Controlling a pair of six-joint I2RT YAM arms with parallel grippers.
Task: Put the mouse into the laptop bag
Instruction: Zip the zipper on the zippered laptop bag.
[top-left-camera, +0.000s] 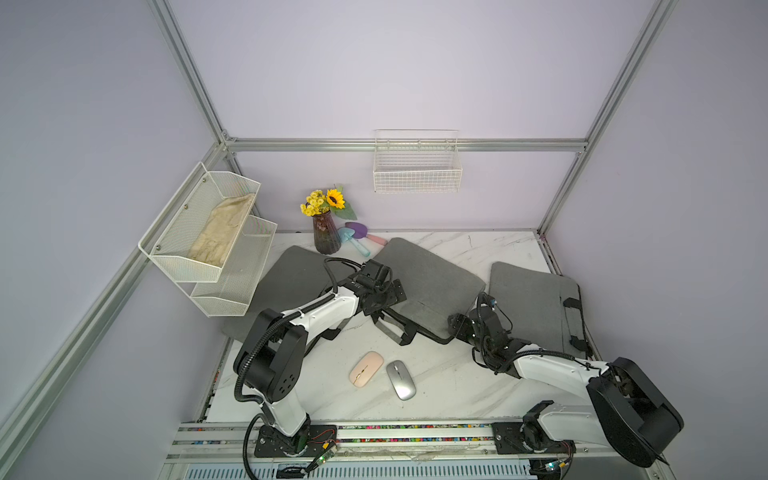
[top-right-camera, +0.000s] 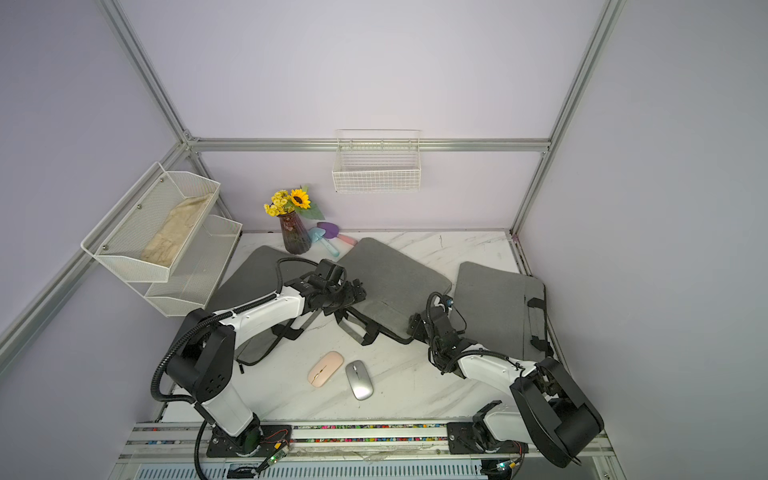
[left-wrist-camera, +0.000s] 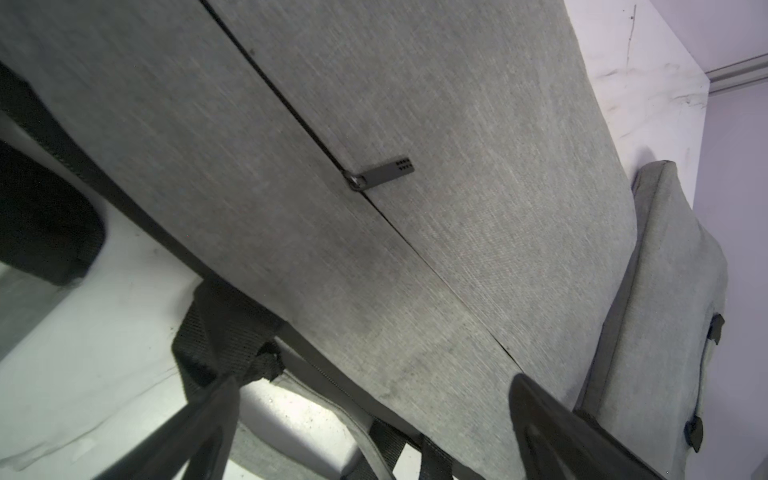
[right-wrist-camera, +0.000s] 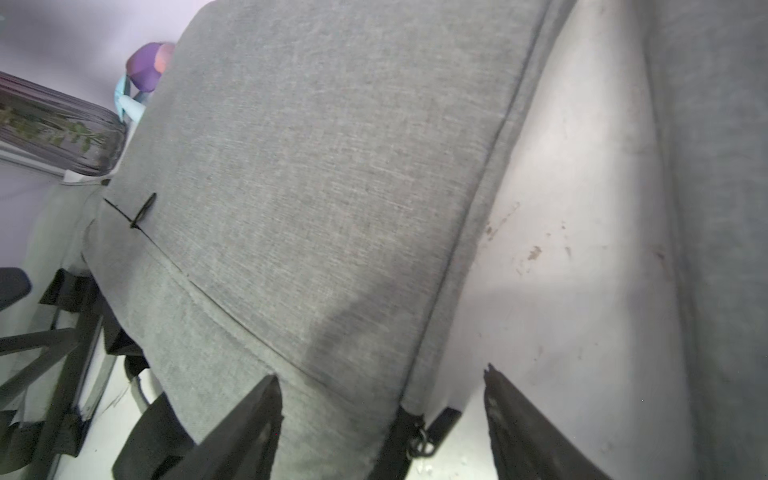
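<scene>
From where I stand, 3 grey bags lie on the marble table (top-left-camera: 449, 388), and both arms are busy at the middle laptop bag (top-left-camera: 432, 286), which sits tilted with its far end near the vase of flowers (top-left-camera: 326, 237). The left gripper (top-left-camera: 388, 296) hangs over that bag's near left edge, jaws spread wide and grasping nothing; its wrist view shows the 2 fingers (left-wrist-camera: 208, 419) well apart above the grey fabric and a black strap, with the zipper pull (left-wrist-camera: 382, 172) lying flat farther up the front panel. The right gripper (top-left-camera: 455, 326) is at the bag's near right corner, also released, its fingers (right-wrist-camera: 257, 415) parted with the corner between them and nothing pinched. The pink mouse (top-left-camera: 365, 369) and the silver mouse (top-left-camera: 401, 379) lie just beside each other on the bare marble near the front, well apart from both grippers and outside every bag.
</scene>
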